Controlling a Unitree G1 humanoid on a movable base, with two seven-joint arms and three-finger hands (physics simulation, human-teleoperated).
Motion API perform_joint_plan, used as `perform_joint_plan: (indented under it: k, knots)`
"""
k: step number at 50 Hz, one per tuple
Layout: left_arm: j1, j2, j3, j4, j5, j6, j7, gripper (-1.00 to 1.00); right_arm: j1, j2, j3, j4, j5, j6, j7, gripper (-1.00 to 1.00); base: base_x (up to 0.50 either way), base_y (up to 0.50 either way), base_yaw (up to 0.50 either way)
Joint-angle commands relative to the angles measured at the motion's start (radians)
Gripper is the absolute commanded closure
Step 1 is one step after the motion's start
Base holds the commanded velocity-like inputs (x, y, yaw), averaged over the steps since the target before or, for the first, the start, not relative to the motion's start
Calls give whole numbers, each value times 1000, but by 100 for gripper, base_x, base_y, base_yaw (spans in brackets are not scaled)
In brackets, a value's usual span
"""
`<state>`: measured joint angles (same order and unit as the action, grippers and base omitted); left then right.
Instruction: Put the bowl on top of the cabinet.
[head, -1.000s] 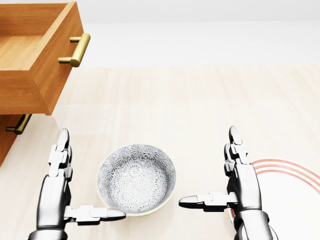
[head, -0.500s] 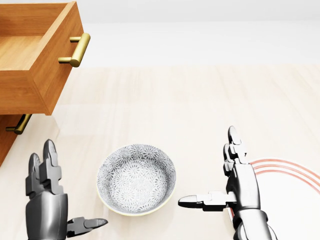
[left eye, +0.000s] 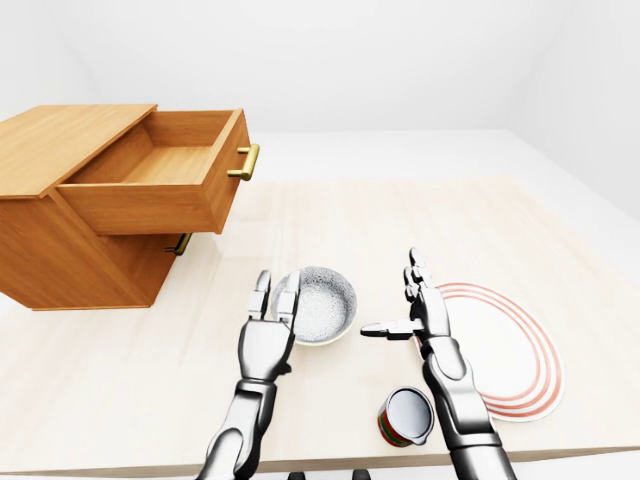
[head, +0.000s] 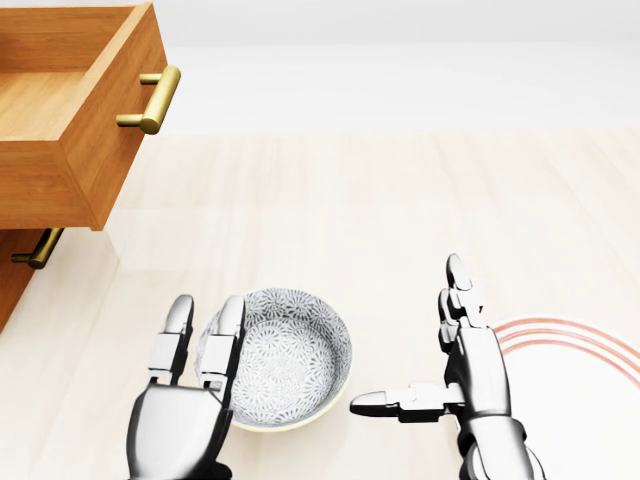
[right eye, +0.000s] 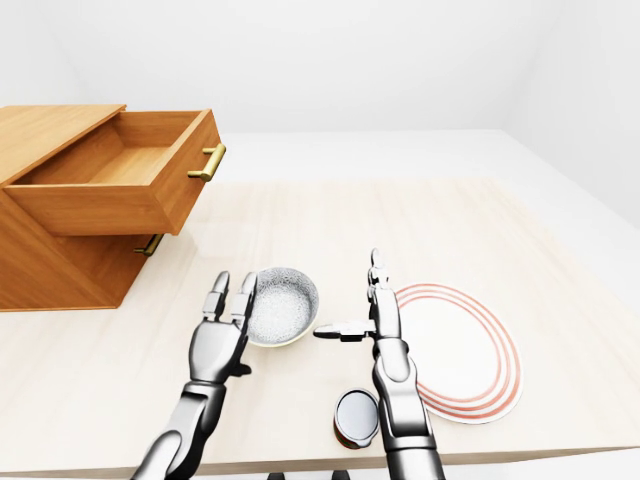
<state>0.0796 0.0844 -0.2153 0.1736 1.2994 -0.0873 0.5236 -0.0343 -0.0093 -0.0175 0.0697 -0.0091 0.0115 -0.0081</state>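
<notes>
Pale wood tabletop carries everything, and nearly the whole task lies ahead of you. The cabinet stands at the left of the left-eye view with its top drawer pulled out, and the bowl is not on it. The bowl sits on the tabletop between your hands. Your left hand has its fingers straight, tips at the bowl's left rim, gripping nothing. Your right hand is spread wide just beside the bowl, empty. You have yet to grasp, lift and carry.
</notes>
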Motion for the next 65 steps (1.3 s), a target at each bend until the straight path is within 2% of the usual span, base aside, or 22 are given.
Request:
perform_joint_plan:
  k: [1, 5, 17, 18, 19, 20, 65]
  knots:
    - [-36, 7, -62, 69, 112, 0, 0, -100, -7, 1, 3, 16, -3, -7, 1, -100, 0, 0, 0]
    - [-50, 8, -82, 100, 152, 0, 0, -100, -9, 1, 4, 23, -6, -10, 2, -100, 0, 0, 0]
    - [-88, 7, -92, 187, 170, 0, 0, -100, -15, 1, 7, 32, -11, -11, 2, -100, 0, 0, 0]
    - [-87, 9, -93, 182, 169, 0, 0, -51, -16, 1, 7, 33, -11, -11, 2, -100, 0, 0, 0]
    - [-85, 14, -94, 180, 164, 0, 0, 91, -16, 1, 7, 33, -10, -11, 3, -100, 0, 0, 0]
    - [-81, 11, -92, 176, 168, 0, 0, 95, -17, 1, 6, 34, -11, -11, 3, -100, 0, 0, 0]
    - [-51, 17, -97, 142, 173, 0, 0, 90, -10, 4, 13, 27, -15, -12, 4, -100, 0, 0, 0]
